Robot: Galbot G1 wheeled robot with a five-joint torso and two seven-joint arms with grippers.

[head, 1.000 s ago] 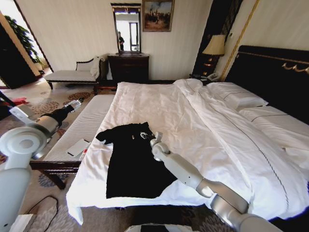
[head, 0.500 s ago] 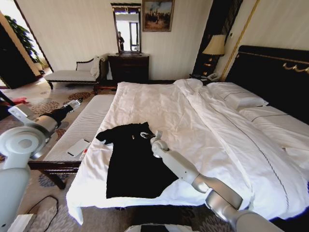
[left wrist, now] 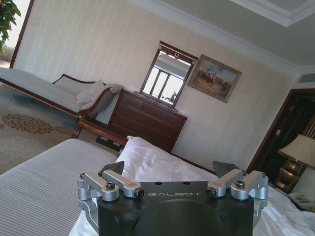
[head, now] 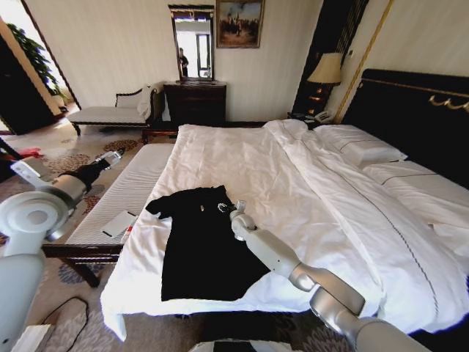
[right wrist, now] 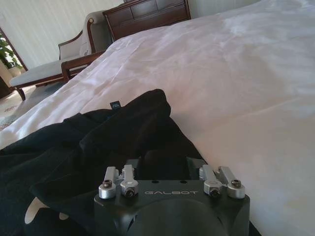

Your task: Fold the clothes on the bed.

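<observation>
- The bed (head: 308, 183) fills the room's centre; open white bedding extends right of the garment, and a striped bench (head: 124, 194) runs along the left edge.
- The T-shirt (head: 198, 249) lies near the bed's front left corner.
- Right gripper (head: 229, 208) rests at the shirt's upper right shoulder, fingers still closing on bunched black fabric.
- Left gripper (left wrist: 170, 174) is raised over the bench, fingers spread, holding nothing.

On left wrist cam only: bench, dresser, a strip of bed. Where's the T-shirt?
Observer: The black T-shirt lies spread on the bed, at the near corner on the bench side.
Operator: Right arm?
Observer: The right gripper is down at the T-shirt's collar end, on its right edge.
Operator: Cloth lifted?
Observer: The right wrist view shows a raised hump of black cloth just ahead of that gripper.
</observation>
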